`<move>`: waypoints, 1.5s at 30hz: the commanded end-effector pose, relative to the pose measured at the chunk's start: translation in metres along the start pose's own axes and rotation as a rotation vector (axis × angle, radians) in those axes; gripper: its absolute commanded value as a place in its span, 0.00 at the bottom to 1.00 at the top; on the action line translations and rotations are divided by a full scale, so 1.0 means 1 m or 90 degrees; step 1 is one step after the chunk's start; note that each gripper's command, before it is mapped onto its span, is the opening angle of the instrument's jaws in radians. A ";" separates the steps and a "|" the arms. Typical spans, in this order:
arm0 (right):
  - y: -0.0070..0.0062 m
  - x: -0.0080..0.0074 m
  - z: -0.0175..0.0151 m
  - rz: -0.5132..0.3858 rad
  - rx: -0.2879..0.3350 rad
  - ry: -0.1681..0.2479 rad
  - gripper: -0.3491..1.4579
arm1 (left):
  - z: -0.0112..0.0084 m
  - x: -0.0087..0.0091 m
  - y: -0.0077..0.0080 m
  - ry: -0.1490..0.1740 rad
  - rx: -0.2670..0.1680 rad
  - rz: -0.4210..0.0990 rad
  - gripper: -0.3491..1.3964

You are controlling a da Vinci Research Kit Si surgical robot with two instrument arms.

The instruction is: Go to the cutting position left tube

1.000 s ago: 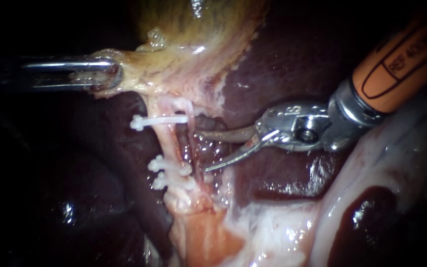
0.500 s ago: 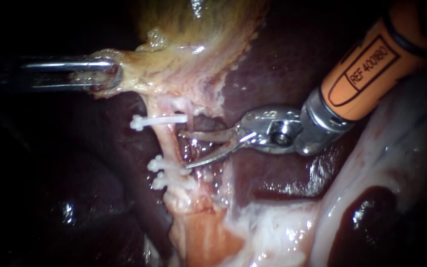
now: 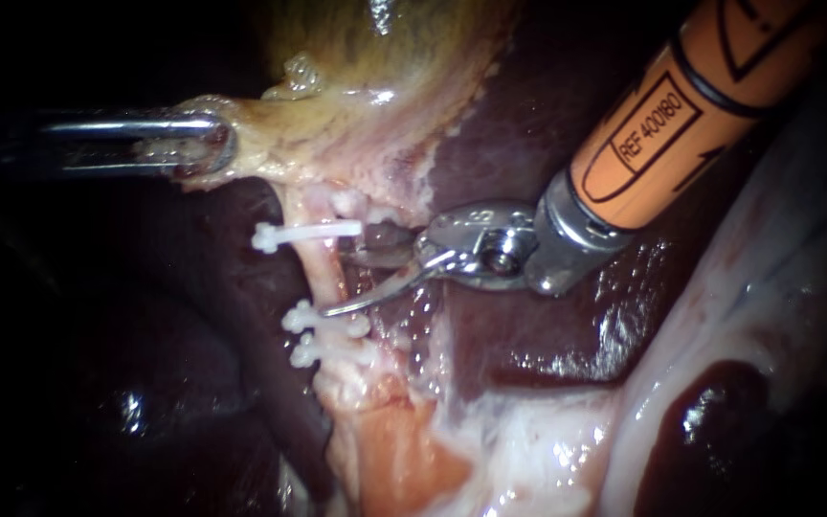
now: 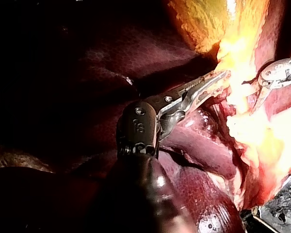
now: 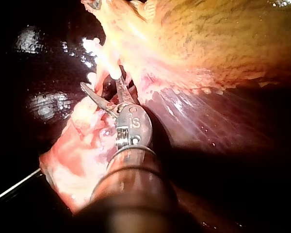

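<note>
Left tube (image 3: 321, 273): pale pink, slender, wet cord of tissue. It stands left of centre in the endoscope view and runs from the gallbladder's pale neck at the far end toward the near side. A darker red strand lies just to its right.

Upper clip (image 3: 308, 233): white plastic clip across the far end of the left tube, its knobbed end sticking out to the left.

Lower clips (image 3: 323, 324): two white plastic clips, one just beside the other, across the near end of the same tube.

Right instrument (image 3: 337, 284): silver metal wrist on an orange-sleeved shaft, entering from the far right.
- Its two thin curved blades are spread, with a clear gap between them.
- The nearer blade lies across the left tube just beyond the lower clips, its tip at the tube's left edge.
- The farther, darker blade points at the tube's right side, just short of the upper clip.
- Whether either blade presses the tube cannot be told.

Left instrument (image 3: 205, 144): dark shaft with bright steel slotted jaws, entering from the left. The jaws are clamped on the gallbladder's yellowish rim.

Gallbladder (image 3: 385, 48): yellow-green sac, far centre.

Liver (image 3: 528, 316): dark maroon, glossy mass beneath and to the right.
</note>
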 end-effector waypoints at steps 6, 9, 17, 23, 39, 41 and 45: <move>0.0005 0.0004 0.0021 0.009 0.000 0.006 0.98 | 0.0001 0.0000 0.0000 0.000 0.000 0.000 0.00; 0.0007 0.0008 0.0031 0.012 0.003 0.012 0.98 | 0.0001 0.0000 0.0000 0.000 0.000 0.000 0.00; 0.0009 0.0017 0.0043 0.019 0.011 0.034 0.98 | 0.0001 0.0000 0.0000 0.000 0.000 0.000 0.00; 0.0000 0.0026 0.0050 0.023 0.028 0.060 0.98 | 0.0002 0.0000 0.0000 0.000 0.000 0.000 0.00; -0.0061 0.0068 0.0043 0.029 0.122 0.137 0.98 | 0.0002 0.0000 0.0000 0.000 0.000 0.000 0.00; -0.0065 0.0074 0.0042 0.029 0.127 0.144 0.98 | 0.0002 0.0000 0.0000 0.000 0.000 0.000 0.00; -0.0070 0.0080 0.0039 0.032 0.140 0.147 0.98 | 0.0002 0.0000 0.0000 0.000 0.000 0.000 0.00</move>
